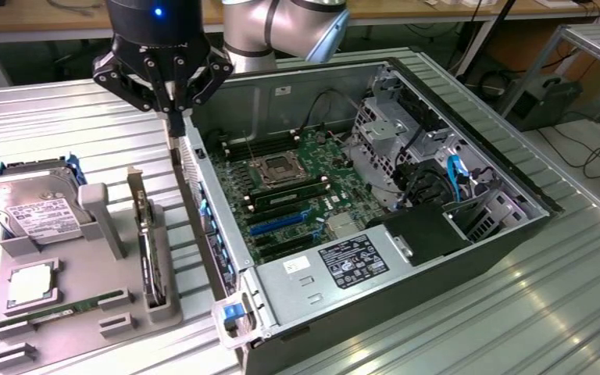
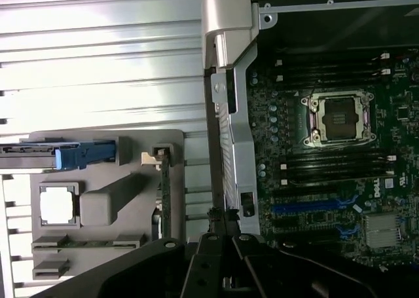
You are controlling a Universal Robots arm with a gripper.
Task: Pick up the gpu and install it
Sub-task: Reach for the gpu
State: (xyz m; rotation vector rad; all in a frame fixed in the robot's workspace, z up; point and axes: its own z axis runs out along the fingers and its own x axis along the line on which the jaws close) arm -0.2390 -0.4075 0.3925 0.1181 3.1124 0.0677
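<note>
Work surface: a ribbed metal table. At the exterior view's left stands a grey fixture tray.

Tray contents, from the exterior view's left:
- A hard drive with a white label, in a blue caddy, at the far end.
- A square processor chip, lying flat in its recess.
- A narrow green RAM stick, along the near edge.
- The gpu, a thin dark card standing on edge in the slot on the tray's case side. Its silver bracket stands upright at the far end. The wrist view shows the card edge-on, seated in the tray and not lifted.

Gripper: it hangs over the case wall nearest the tray, toward the far end of that wall. It is apart from the gpu and touches neither the card nor the tray. The fingers are pressed together into one narrow tip and pinch nothing. In the wrist view the tips meet just above the wall's edge.

Computer case: it lies on its side with the panel off. Inside is the green motherboard, with an empty processor socket and blue expansion slots that hold no card. A power supply with a black label sits at the near end. A blue cable runs by the drive bays toward the exterior view's right
</note>
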